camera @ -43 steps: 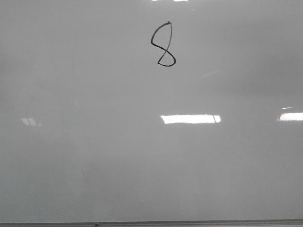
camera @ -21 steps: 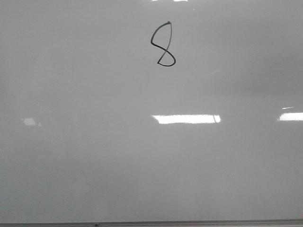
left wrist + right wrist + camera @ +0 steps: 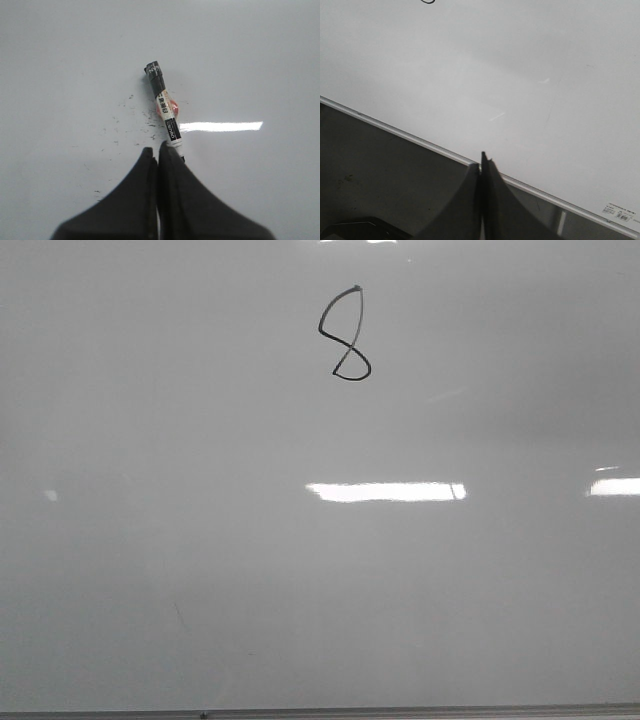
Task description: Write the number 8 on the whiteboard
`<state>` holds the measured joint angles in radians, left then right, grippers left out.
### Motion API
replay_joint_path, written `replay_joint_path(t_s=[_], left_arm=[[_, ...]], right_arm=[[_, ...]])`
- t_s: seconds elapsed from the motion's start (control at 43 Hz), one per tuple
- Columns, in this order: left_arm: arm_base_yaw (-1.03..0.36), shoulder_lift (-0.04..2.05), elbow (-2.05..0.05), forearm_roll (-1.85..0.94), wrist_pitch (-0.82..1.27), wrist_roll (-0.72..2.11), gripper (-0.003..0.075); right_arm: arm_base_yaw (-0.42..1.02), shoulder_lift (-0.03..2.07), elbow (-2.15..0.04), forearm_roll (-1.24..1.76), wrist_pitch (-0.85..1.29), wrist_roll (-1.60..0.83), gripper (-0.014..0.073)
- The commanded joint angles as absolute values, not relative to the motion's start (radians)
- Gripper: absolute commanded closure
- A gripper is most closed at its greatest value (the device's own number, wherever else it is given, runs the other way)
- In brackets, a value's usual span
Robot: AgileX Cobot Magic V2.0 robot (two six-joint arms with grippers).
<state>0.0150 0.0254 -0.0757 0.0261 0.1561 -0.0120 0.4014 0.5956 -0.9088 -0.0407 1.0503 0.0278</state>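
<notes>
Lying flat on the whiteboard [image 3: 60,60], a black-capped marker [image 3: 165,112] sits just beyond the left gripper [image 3: 158,152], whose fingertips are clenched together beside the marker's near end (they do not pinch it). The number 8 [image 3: 346,333] sits complete near the board's upper middle. The right gripper [image 3: 481,162], clenched and empty, hovers over the board's edge.

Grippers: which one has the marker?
Neither: the left wrist view shows the marker beyond the left gripper's closed fingers, on the whiteboard. The right gripper is shut on nothing, at the board's edge.
</notes>
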Motion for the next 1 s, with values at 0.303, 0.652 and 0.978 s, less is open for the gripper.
replay_joint_path(t_s=[0.303, 0.652, 0.978], left_arm=[[0.026, -0.022, 0.019, -0.026, -0.096, -0.014, 0.0741], [0.007, -0.02, 0.019, -0.026, -0.098, -0.014, 0.0741], [0.007, -0.02, 0.019, -0.026, -0.098, -0.014, 0.0741]], right_arm=[[0.402, 0.597, -0.93, -0.054, 0.99, 0.03, 0.0664], [0.402, 0.597, -0.93, -0.054, 0.99, 0.03, 0.0664], [0.402, 0.597, -0.93, -0.054, 0.99, 0.03, 0.0664]])
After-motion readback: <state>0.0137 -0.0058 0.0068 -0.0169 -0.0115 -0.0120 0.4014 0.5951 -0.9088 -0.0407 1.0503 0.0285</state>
